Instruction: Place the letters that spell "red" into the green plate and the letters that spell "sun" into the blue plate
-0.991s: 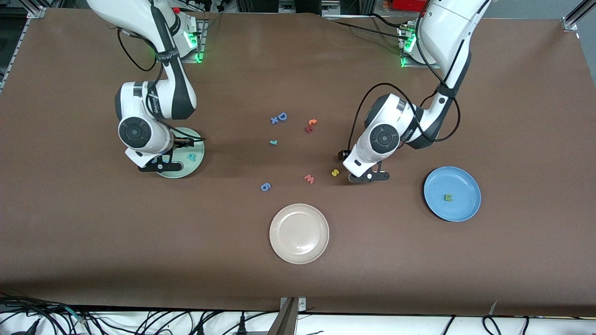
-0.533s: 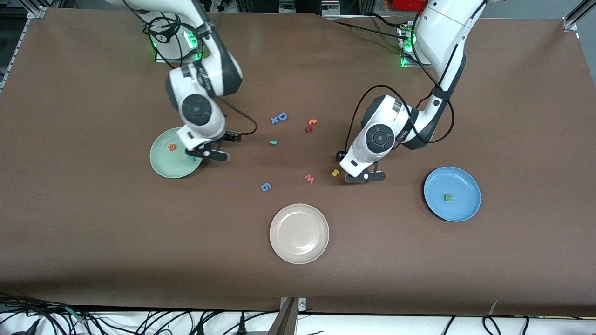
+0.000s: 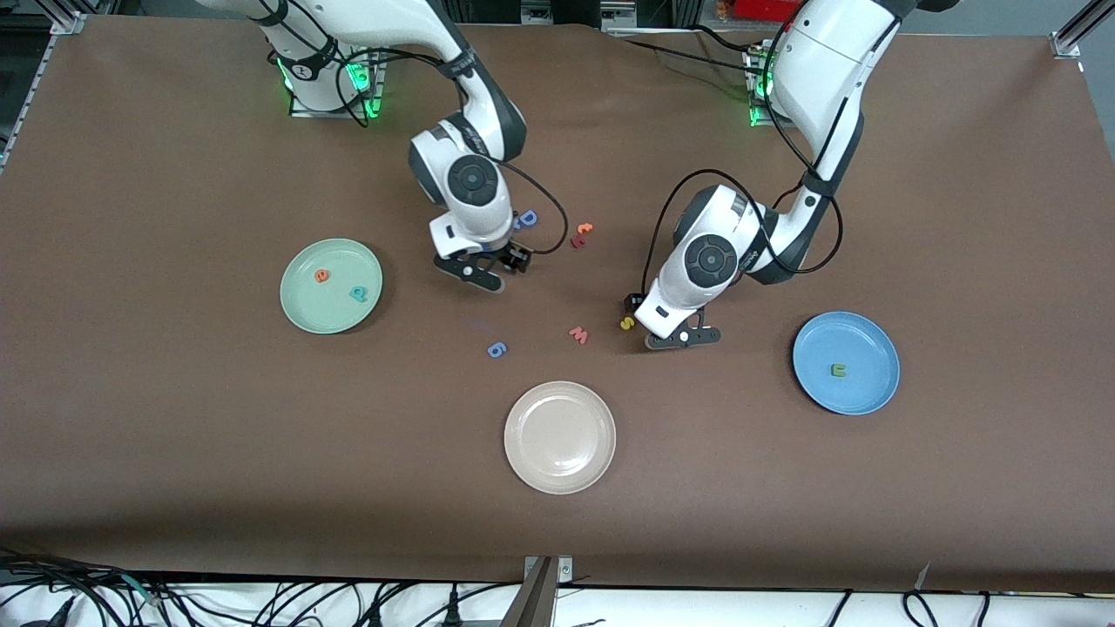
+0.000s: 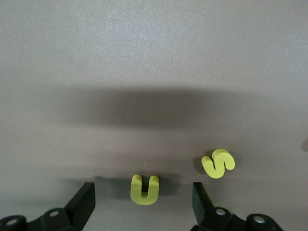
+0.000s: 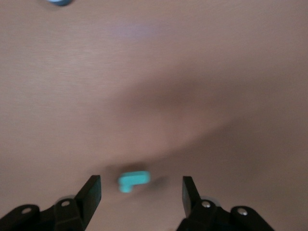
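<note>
The green plate (image 3: 307, 306) holds an orange "e" (image 3: 322, 275) and a teal "d" (image 3: 358, 293). My right gripper (image 3: 483, 266) hangs low over the table's middle. Its open fingers (image 5: 91, 195) straddle the teal "r" (image 5: 133, 181) without touching it. The blue plate (image 3: 871, 348) holds the dark green "u" (image 3: 838, 370). My left gripper (image 3: 675, 336) is low beside the yellow "s" (image 3: 625, 323). In the left wrist view the yellow "n" (image 4: 144, 189) lies untouched between its open fingers (image 4: 83, 202), and the "s" (image 4: 219, 163) lies just outside them.
A cream-white plate (image 3: 560, 437) sits nearest the front camera. Loose letters lie around the middle: a blue "D" (image 3: 528, 218), a red-orange pair (image 3: 581, 235), a pink "w" (image 3: 578, 334) and a blue "6" (image 3: 496, 349).
My right arm left the green plate and swung to the table's middle, over the teal "r". My left gripper edged slightly toward the yellow "s".
</note>
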`<state>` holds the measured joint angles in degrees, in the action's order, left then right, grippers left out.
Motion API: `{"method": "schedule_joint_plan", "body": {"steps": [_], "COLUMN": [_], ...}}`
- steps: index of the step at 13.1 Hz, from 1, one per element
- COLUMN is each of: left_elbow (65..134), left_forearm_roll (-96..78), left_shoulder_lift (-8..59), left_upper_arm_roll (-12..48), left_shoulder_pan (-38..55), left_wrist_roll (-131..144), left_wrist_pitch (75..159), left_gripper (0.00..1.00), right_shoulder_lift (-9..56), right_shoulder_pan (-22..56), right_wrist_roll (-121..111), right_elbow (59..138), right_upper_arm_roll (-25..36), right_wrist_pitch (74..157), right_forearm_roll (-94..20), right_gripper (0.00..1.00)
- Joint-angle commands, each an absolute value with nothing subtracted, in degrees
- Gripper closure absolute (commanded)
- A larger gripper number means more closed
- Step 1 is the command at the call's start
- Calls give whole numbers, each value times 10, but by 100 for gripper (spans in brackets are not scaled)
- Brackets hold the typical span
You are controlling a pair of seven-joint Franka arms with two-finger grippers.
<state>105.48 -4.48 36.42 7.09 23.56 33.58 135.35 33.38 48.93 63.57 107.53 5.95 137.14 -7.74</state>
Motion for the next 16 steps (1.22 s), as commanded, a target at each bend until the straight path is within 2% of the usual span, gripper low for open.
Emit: {"method": "schedule_joint_plan", "body": {"steps": [1,5,10,11,12,14,15,16], "left_elbow": [1056,1076,1087,1087,1087,1086,1085,1085], "left_forearm_roll": [-49,-48,-21,-22,-22,-21,-21,-21], "left_shoulder_lift": [364,354,348,348,348,348,348,348], "left_upper_arm_roll": [68,69,76,76,76,76,76,76], "left_shoulder_pan": [244,244,244,244,243,243,243,242], "left_wrist_roll": [338,336,335,335,334,334,333,333], "left_wrist_pitch": [1359,1359,1360,1360,1360,1360,1360,1360], "left_gripper": [10,10,14,16,25,35,40,42], "right_shoulder_lift": [372,387,383,380,377,373,375,378], "right_shoulder_pan": [490,497,503,503,503,503,504,509], "right_wrist_roll": [664,663,656,655,654,654,658,660], "right_elbow": [1025,1022,1029,1027,1021,1021,1022,1022], "right_upper_arm_roll": [56,56,57,58,59,60,59,58], "right_wrist_pitch": [1365,1365,1357,1347,1331,1321,1321,1321], "right_forearm_roll": [-84,-79,-80,-80,-80,-78,-78,-78], "right_gripper": [29,40,42,42,42,42,45,46]}}
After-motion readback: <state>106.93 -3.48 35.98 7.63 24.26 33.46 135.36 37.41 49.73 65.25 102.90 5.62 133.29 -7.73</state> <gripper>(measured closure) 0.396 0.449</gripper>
